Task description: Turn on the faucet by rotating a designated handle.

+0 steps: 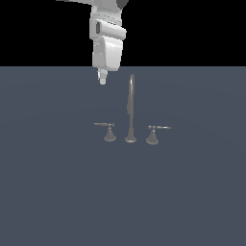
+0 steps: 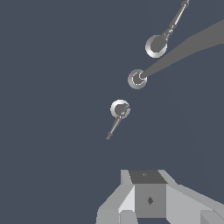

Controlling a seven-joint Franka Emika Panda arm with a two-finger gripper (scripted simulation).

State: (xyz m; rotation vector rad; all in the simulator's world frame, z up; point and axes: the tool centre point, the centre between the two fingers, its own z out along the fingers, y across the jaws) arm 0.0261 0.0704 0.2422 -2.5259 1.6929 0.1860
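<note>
Exterior view. The faucet (image 1: 130,115) stood on the flat blue-grey desk (image 1: 53,192), roughly mid-scene. Its tall arched spout (image 1: 130,103) rose from a small round base, and this spout served as the landmark. The handle (image 1: 108,131) sat just beside the spout on the exterior view's left: a low cone base with a thin lever lying level and pointing away from the spout. The matching right-hand handle (image 1: 153,134) sat just beside the spout on the other side, with its lever also pointing away from the spout. The white arm hung from above, and the end effector (image 1: 102,79) was up and to the exterior view's left of the spout's arch, well above the handle and touching nothing. From this angle only one narrow tip showed, so I could not tell the jaw opening. Nothing was seen in its grip.

Wrist view. The camera looked down on the faucet. The handle (image 2: 118,113), the spout's base (image 2: 137,79) and the right-hand handle (image 2: 162,38) lay in a slanted row. The handle was on the side of the spout base nearer the end effector (image 2: 148,205). The grey end effector body filled the frame edge, possibly with the fingers cropped; it stood well apart from the handle.
</note>
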